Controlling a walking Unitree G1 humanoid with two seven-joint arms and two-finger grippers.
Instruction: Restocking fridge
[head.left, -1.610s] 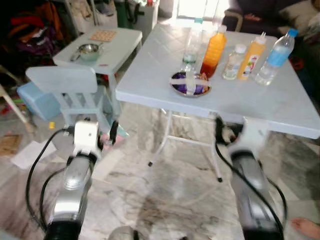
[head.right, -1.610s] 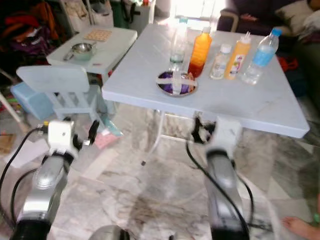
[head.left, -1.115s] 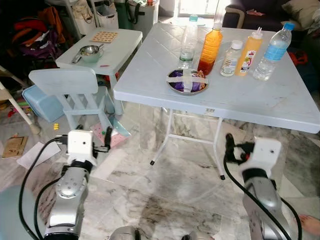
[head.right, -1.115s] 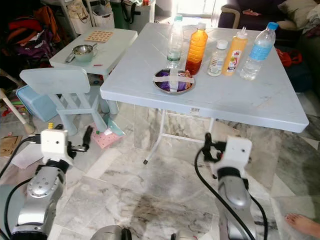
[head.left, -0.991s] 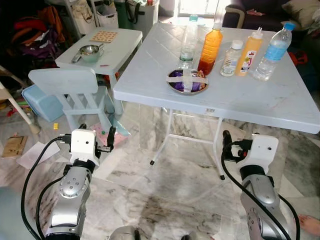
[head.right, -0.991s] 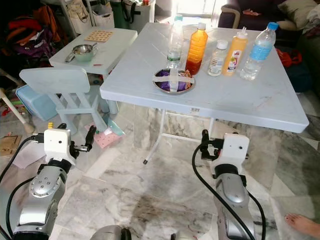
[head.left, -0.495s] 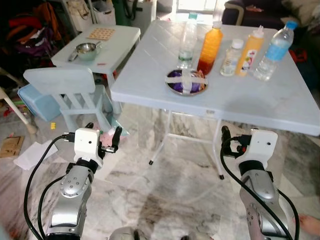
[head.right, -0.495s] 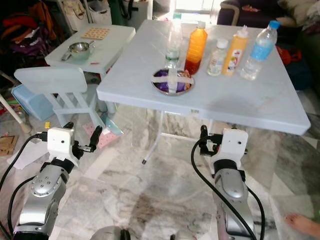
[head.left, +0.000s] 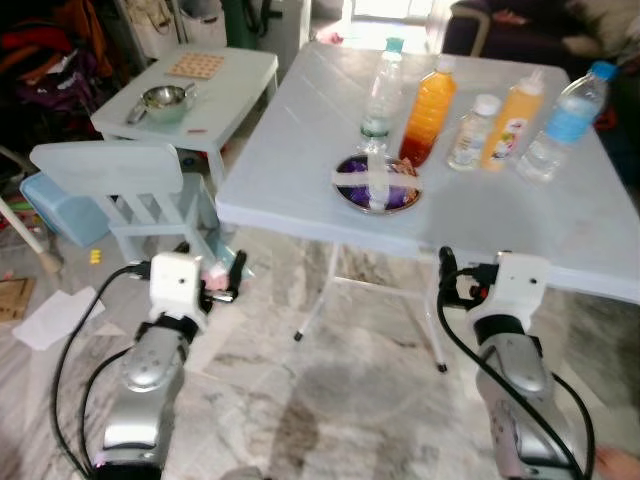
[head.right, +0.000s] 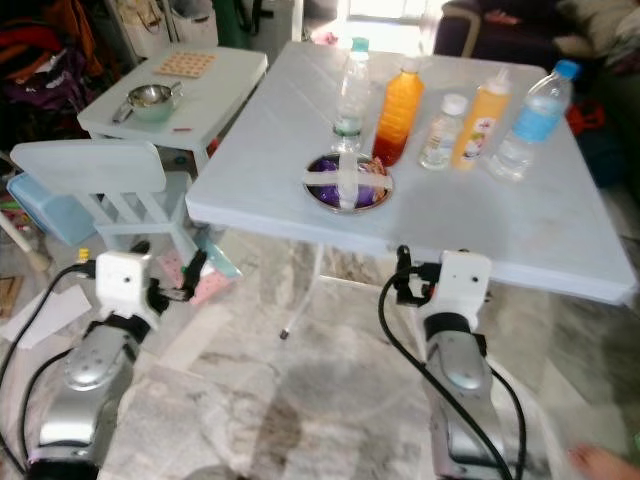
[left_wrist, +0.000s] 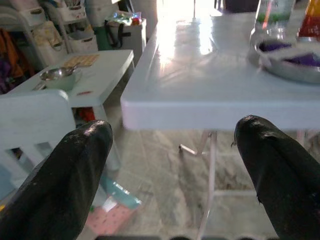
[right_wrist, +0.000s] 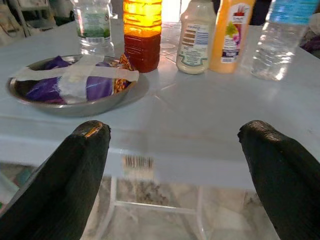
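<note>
A white folding table carries a row of bottles: a clear one with a green cap, an orange juice bottle, a small white-capped bottle, a yellow squeeze bottle and a blue-capped water bottle. In front of them sits a metal bowl holding a purple packet under white tape. My left gripper is open, below and left of the table's front corner. My right gripper is open at the front edge, level with the bowl.
A low white side table at the left holds a small steel bowl and a tiled board. A white child's chair and a blue box stand beside it. Clutter fills the far left; the floor is marble.
The whole view has shifted a little and the table looks nearer. Both grippers have kept nearly the same place in view and stay open with nothing in them.
</note>
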